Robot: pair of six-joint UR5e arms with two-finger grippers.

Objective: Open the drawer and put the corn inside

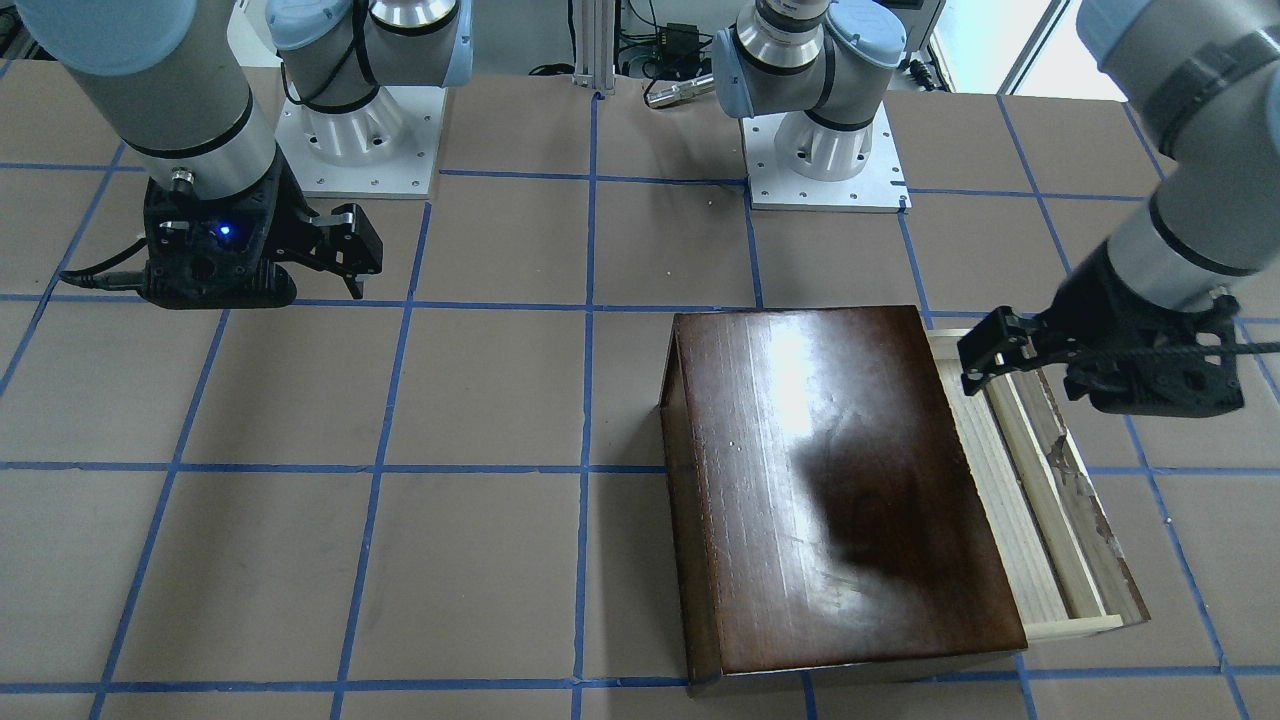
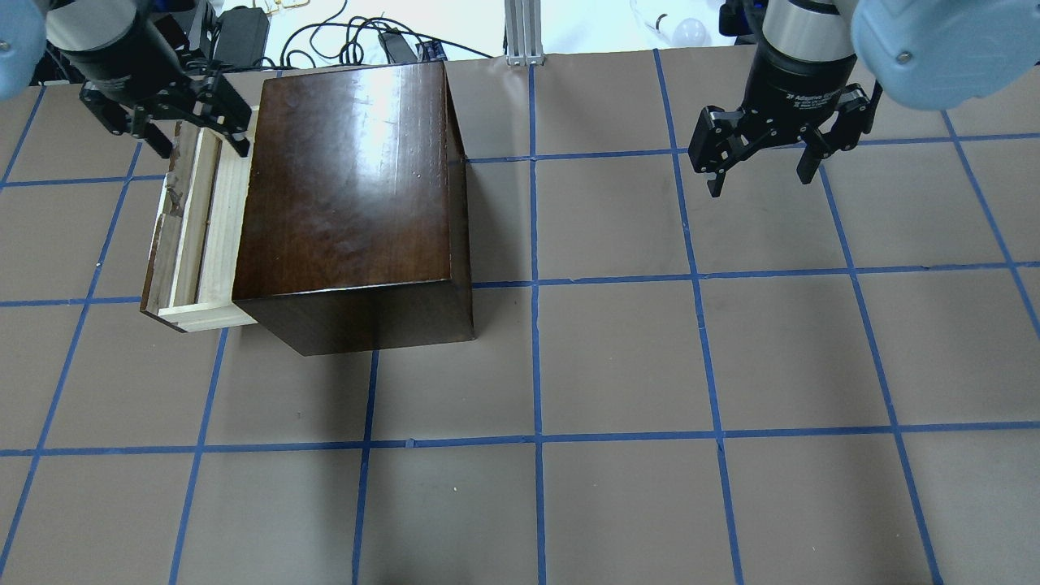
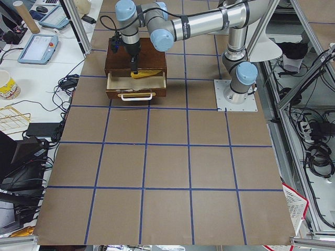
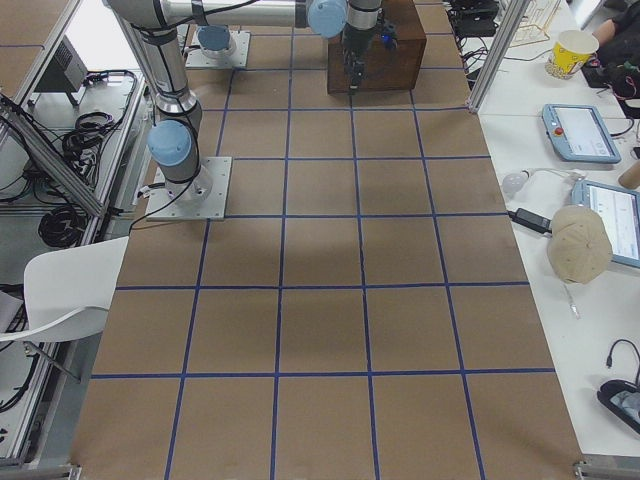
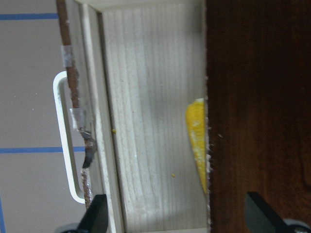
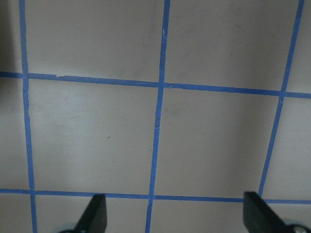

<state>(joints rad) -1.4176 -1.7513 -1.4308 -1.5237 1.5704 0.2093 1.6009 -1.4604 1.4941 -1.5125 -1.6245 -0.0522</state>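
The drawer (image 2: 195,236) of pale wood is pulled out of the dark-brown wooden box (image 2: 349,179) and stands open. The yellow corn (image 5: 197,141) lies inside it against the box's edge, partly hidden under the box top. It also shows in the exterior left view (image 3: 142,75). My left gripper (image 2: 201,146) hovers open and empty over the far end of the drawer (image 1: 1040,500). My right gripper (image 2: 760,183) is open and empty above bare table, far from the box.
The drawer has a white handle (image 5: 60,136) on its worn front panel. The two arm bases (image 1: 360,140) (image 1: 825,150) stand at the robot's side of the table. Cables (image 2: 357,36) lie beyond the far edge. Blue tape lines grid the brown table.
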